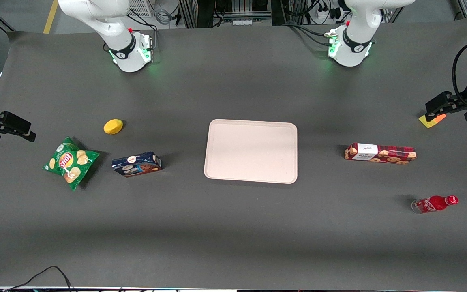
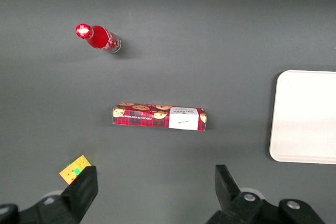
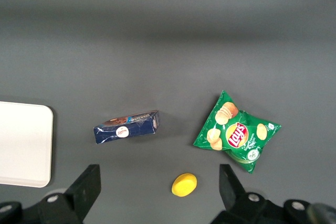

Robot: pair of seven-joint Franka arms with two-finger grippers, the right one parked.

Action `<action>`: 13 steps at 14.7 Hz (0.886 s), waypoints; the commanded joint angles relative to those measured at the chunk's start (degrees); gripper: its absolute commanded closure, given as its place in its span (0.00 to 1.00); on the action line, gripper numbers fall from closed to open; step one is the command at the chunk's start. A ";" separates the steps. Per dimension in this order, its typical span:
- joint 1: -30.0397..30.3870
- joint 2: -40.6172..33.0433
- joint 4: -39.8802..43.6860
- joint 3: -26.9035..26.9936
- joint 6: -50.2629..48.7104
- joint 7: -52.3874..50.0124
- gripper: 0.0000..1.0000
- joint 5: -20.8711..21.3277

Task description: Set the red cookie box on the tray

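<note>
Gripper [image 2: 156,187] spread wide and empty, high above table [image 1: 233,235], near red cookie box [image 2: 159,118] lying flat, long axis parallel to finger gap, well apart from tray [image 1: 251,151].

On the bench [image 1: 233,235]: chip bag [image 1: 70,162], yellow lemon [image 1: 113,126] and blue box [image 1: 136,164] toward the parked arm's end. Red bottle [image 1: 435,203] and a small yellow-orange block [image 1: 432,120] toward the working arm's end.

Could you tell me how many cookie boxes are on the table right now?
2. The red cookie box lies toward the working arm's end, below the gripper. The dark blue cookie box lies toward the parked arm's end.
</note>
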 commanded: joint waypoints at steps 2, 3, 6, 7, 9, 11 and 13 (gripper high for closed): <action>0.09 0.91 1.86 -0.17 -1.48 0.77 0.00 0.10; 0.09 0.91 1.86 -0.17 -1.48 0.77 0.00 0.10; 0.18 0.91 1.86 -0.26 -1.48 0.68 0.00 0.10; 0.18 0.91 1.86 -0.17 -1.48 0.68 0.00 0.10; 0.18 1.00 1.86 -0.17 -1.57 0.86 0.00 0.10; 0.18 1.70 1.77 -0.17 -2.53 5.40 0.00 0.10; 0.27 3.54 1.77 0.01 -2.62 13.04 0.00 0.19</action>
